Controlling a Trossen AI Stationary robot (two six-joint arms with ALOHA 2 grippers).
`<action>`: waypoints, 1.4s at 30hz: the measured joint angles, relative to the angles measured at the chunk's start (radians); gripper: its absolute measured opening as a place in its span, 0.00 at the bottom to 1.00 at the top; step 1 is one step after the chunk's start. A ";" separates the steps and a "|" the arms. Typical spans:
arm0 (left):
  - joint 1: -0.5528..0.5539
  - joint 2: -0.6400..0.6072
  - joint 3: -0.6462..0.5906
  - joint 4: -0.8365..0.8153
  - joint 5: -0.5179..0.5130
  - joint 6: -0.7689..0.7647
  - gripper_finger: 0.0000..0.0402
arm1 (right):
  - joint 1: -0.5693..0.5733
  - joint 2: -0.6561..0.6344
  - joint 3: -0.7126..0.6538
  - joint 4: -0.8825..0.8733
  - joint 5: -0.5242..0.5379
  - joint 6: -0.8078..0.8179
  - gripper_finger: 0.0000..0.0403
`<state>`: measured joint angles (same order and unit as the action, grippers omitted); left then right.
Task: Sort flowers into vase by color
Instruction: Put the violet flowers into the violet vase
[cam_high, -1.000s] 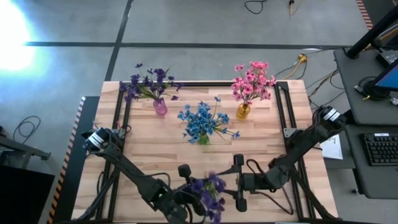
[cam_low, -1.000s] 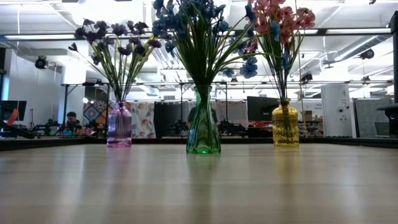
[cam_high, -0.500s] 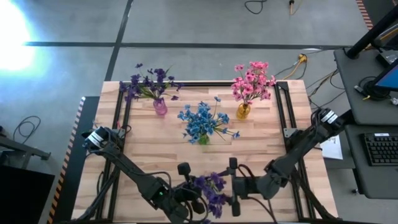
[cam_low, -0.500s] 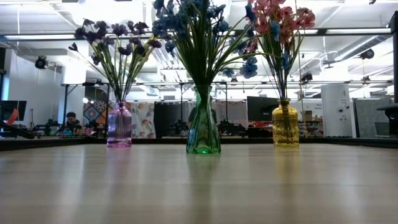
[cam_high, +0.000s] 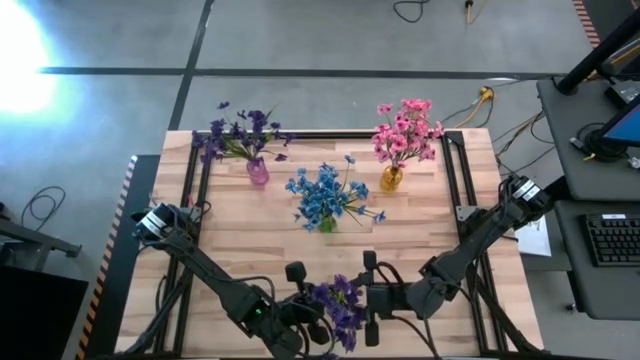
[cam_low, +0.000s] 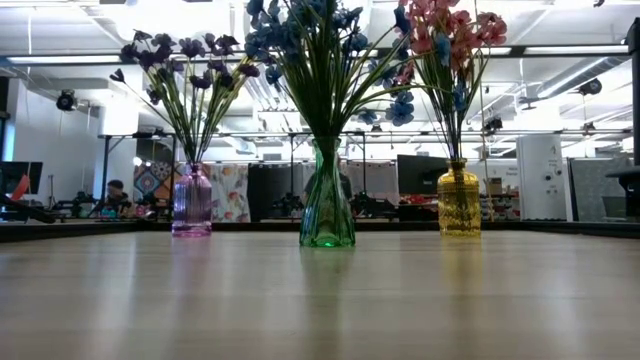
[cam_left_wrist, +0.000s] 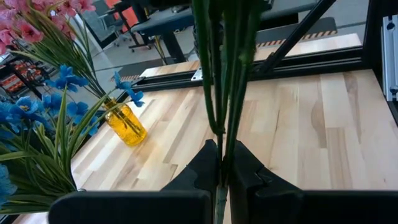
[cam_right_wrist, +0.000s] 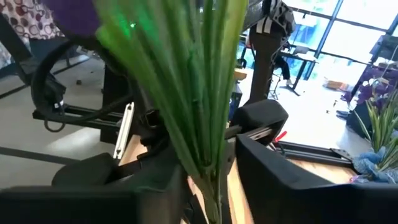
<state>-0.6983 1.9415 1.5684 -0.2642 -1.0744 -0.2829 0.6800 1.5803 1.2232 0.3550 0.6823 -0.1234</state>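
Purple artificial flower sprig with green stems (cam_high: 338, 302) is sitting above the near edge of the light wooden table (cam_high: 240, 235), midway along it. Left gripper (cam_left_wrist: 222, 163) is clamping its stems. Right gripper (cam_high: 369, 296) is flanking the same stems, fingers spread, not yet closed. Purple and pink bunches are standing in vases along the far edge, a blue one nearer the middle.

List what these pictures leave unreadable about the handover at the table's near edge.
- High view: the purple sprig covers the left gripper, so the hold itself is hidden there.
- Right wrist view: blurred green stems fill the frame; whether the right gripper touches them is unclear.
- Low view: neither arm appears, only the three vases, such as the green vase.
- Left wrist view: the blossoms are cut off by the picture's edge.
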 joint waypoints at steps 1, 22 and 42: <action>0.000 0.000 0.000 0.000 0.000 0.000 0.00 | 0.000 0.000 0.000 0.000 0.000 0.000 0.28; -0.015 -0.062 0.001 -0.089 -0.003 -0.043 0.37 | -0.004 -0.042 0.001 -0.013 -0.001 -0.026 0.05; -0.094 -0.305 0.000 -1.043 -0.075 -0.617 0.47 | -0.303 -0.101 0.259 -0.065 -0.243 -0.210 0.06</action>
<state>-0.7921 1.6368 1.5688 -1.3072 -1.1492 -0.8997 0.3769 1.4793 1.4818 0.2899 0.4391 -0.3334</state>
